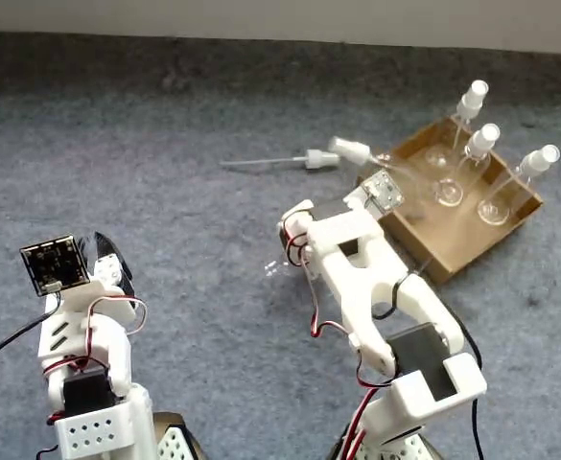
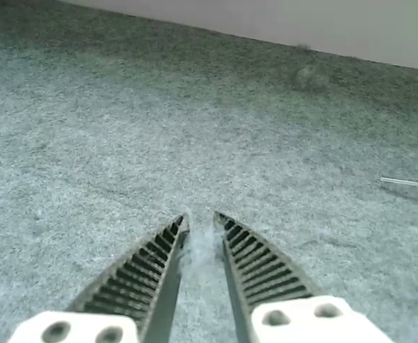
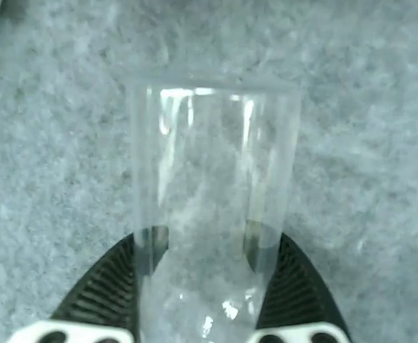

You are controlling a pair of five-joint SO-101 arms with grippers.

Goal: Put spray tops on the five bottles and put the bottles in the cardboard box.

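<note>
Fingers (image 3: 101, 286) of right gripper (image 3: 209, 246) clamp clear bottle (image 3: 212, 179). High view adds: cardboard box (image 1: 424, 251) beside it, three capped bottles (image 1: 481, 141) standing inside, loose spray top (image 1: 314, 160) on carpet (image 1: 165, 144). Left gripper (image 2: 201, 218): narrowly parted, empty.

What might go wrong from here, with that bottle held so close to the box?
The right tool grips a smooth clear bottle between two narrow fingers, so it might slip or twist. Three bottles already stand in the cardboard box; bringing another in could knock one over. The loose spray top lies flat on the carpet with its thin tube sticking out, probably awkward to pick up.
</note>
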